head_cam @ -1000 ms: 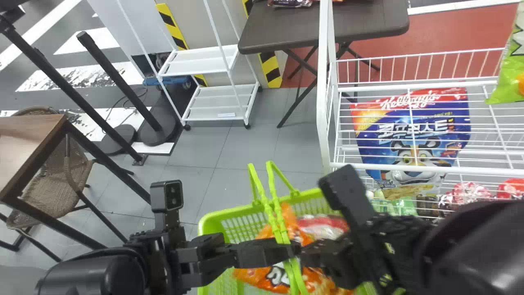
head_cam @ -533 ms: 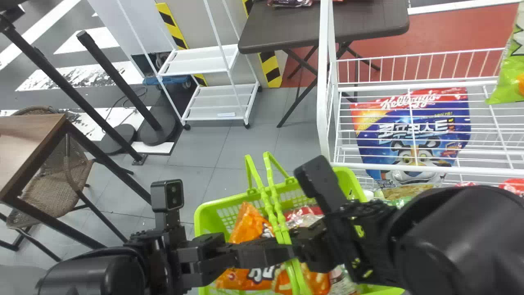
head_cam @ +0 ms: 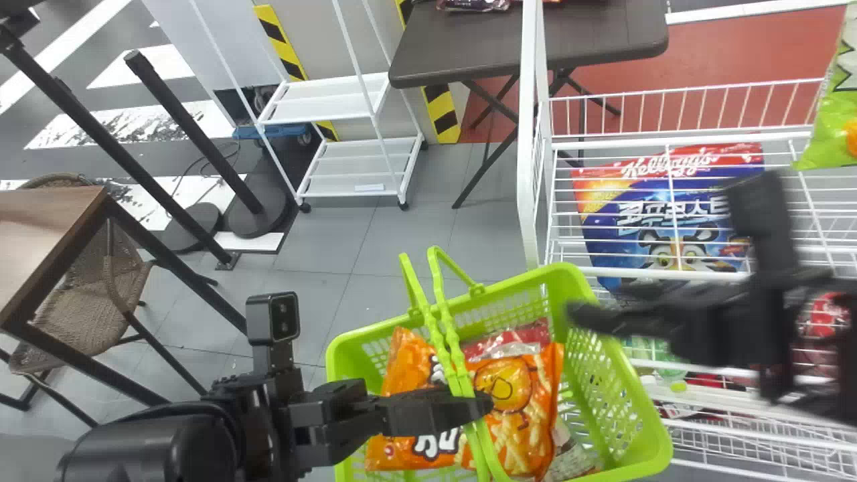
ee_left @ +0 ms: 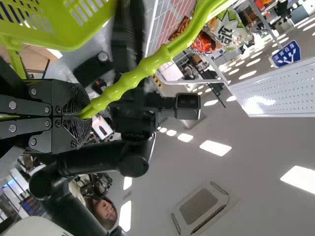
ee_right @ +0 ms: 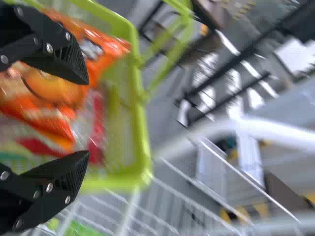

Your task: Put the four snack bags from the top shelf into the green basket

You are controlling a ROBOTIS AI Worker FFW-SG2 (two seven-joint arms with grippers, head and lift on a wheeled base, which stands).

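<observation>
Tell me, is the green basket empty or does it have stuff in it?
It has stuff in it: orange snack packaging lies inside the green basket, and something red and shiny shows beside it.

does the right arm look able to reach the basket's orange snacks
Probably yes: the open right gripper is by the basket, though handles in the left gripper cross above the snacks.

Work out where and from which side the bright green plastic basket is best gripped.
Probably by the wavy middle of its two raised handles, coming from the robot's left: they run side by side above the basket and look slim enough to close on, as the left gripper does.
</observation>
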